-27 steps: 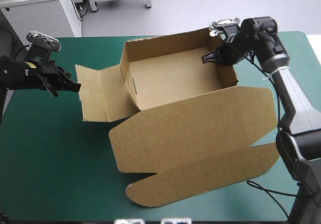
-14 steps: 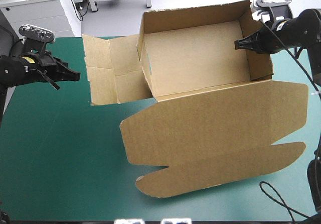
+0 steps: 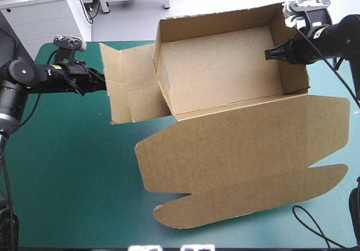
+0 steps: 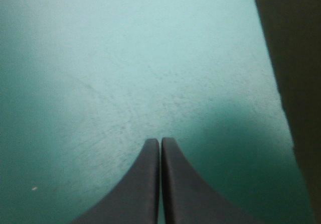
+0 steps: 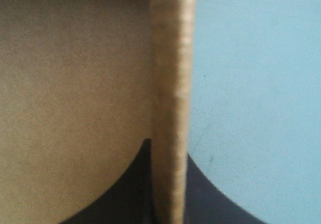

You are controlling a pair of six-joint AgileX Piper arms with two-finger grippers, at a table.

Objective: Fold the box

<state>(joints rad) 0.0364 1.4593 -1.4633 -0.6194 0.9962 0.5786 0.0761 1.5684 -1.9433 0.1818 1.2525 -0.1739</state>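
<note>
Left hand (image 3: 102, 83), pressed together and empty, had neared the unraised flap (image 3: 132, 88) ahead; right hand (image 3: 266, 53) clamped the box's (image 3: 225, 65) raised wall (image 3: 293, 65).

The box (image 3: 219, 65) has its right wall (image 5: 168, 83) between the right gripper's (image 3: 269, 54) fingers, its side flap (image 3: 132, 90) reaching out to the left gripper (image 3: 103, 82) just beside its edge, and its lid (image 3: 236, 144) held out above the table (image 3: 67, 166) below both grippers.
</note>
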